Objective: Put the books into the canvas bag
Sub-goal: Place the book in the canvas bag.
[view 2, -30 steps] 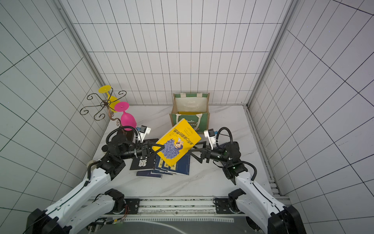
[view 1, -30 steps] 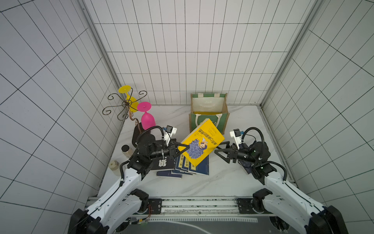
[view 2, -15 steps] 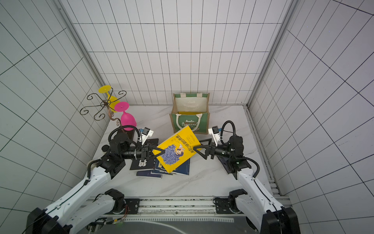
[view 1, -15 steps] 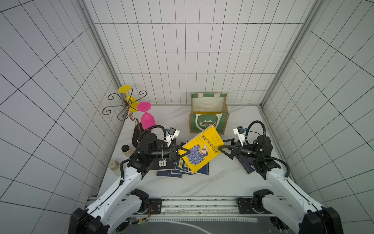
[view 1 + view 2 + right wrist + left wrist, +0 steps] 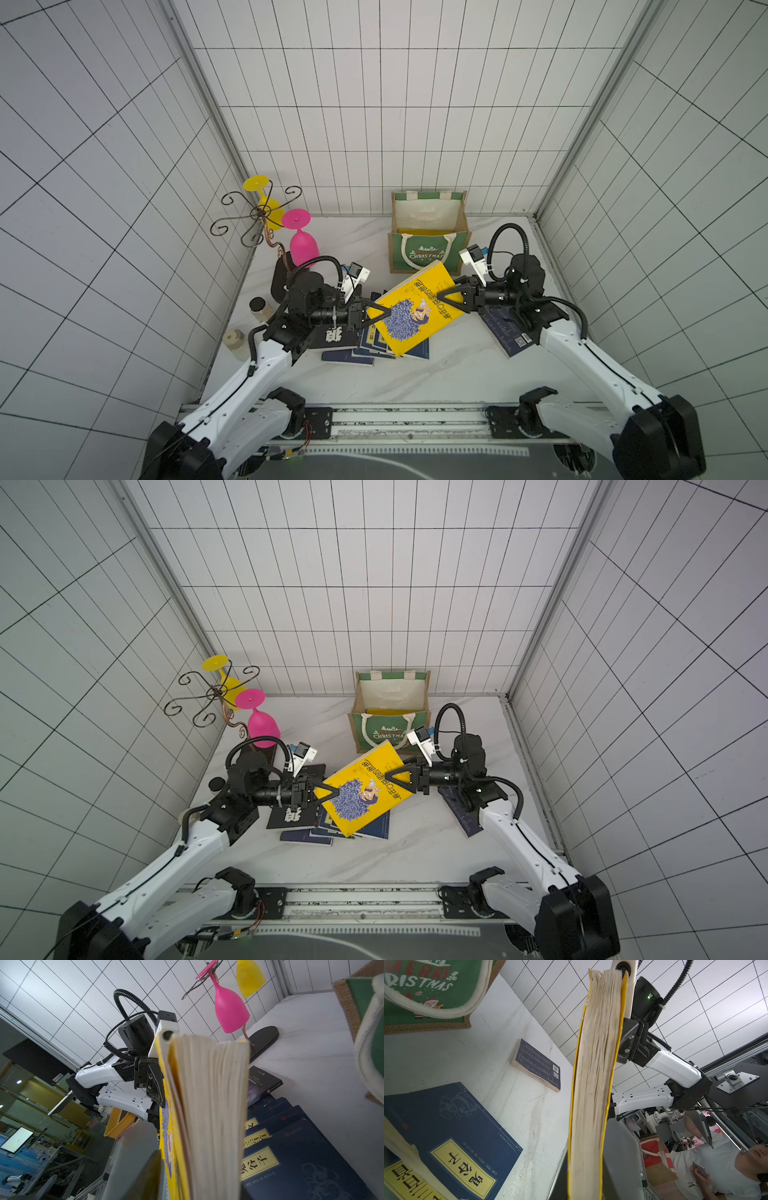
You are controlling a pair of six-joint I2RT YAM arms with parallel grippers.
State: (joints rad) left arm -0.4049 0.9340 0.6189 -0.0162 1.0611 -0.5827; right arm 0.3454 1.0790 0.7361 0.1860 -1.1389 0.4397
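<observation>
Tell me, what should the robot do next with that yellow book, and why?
Probably open the left pincer: both it and the right pincer seem clamped on the yellow book, and the right one sits nearer the canvas bag.

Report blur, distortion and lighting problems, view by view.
In both top views: even light, sharp, wall tiles bowed by the wide lens. Left wrist: yellow book page edge soft, too close to the lens. Right wrist: its pages likewise blurred, canvas bag out of focus at the frame edge, room behind dim.
</observation>
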